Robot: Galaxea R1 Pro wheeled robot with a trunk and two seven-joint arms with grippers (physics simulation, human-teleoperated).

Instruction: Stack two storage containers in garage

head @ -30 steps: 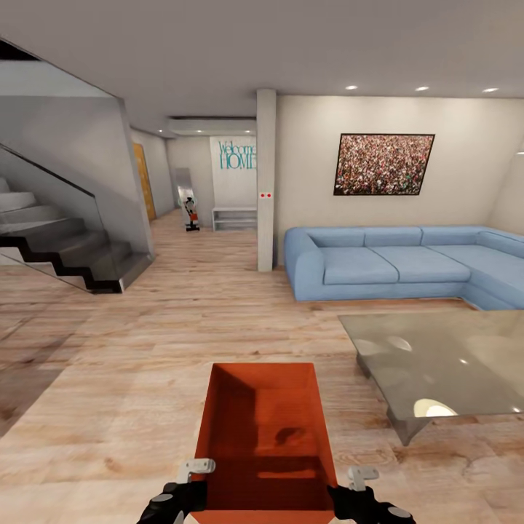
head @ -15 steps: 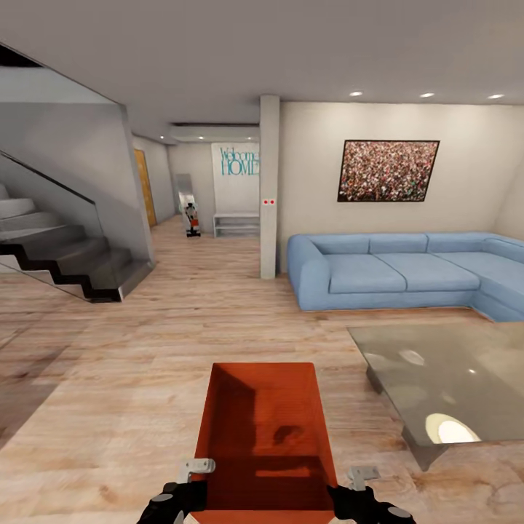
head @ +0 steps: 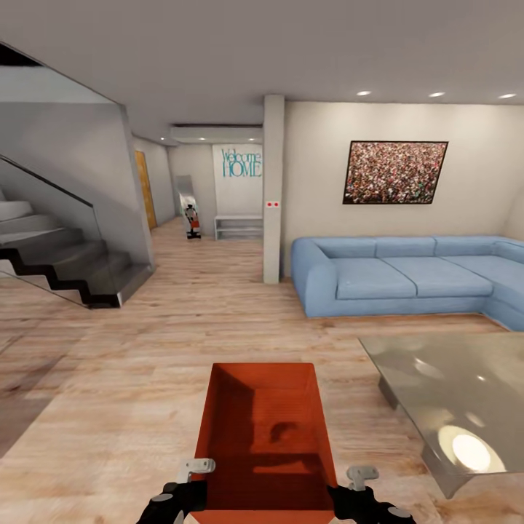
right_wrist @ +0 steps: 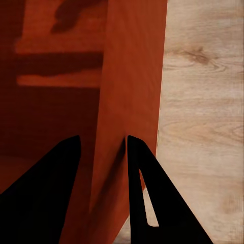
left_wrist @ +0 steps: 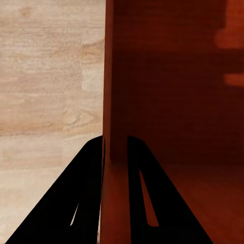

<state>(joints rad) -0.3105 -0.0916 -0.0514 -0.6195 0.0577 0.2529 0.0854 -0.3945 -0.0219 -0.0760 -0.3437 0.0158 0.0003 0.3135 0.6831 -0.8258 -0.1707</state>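
An orange-red storage container (head: pixel 266 429) hangs open-topped and empty in front of me, above the living room's wood planks. My left gripper (head: pixel 195 469) is shut on its left wall near the close corner. My right gripper (head: pixel 362 477) is at the right wall, its fingers apart. In the left wrist view the gripper (left_wrist: pixel 114 140) has one finger on each side of the container's wall (left_wrist: pixel 114 76). The right wrist view differs: the gripper (right_wrist: pixel 101 138) doesn't pinch the container's wall (right_wrist: pixel 133 76). The garage and its floor are out of view.
A grey low table (head: pixel 451 393) stands close on the right, with a blue corner sofa (head: pixel 407 276) behind it. A staircase (head: pixel 58 255) with a glass side is on the left. A pillar (head: pixel 273 189) stands ahead; left of it a hallway (head: pixel 196 240) runs back past an orange-brown door (head: pixel 144 185).
The whole view has shifted: sofa, table and pillar sit further right in the picture, so the camera moved. The container and both grippers keep their place in the view.
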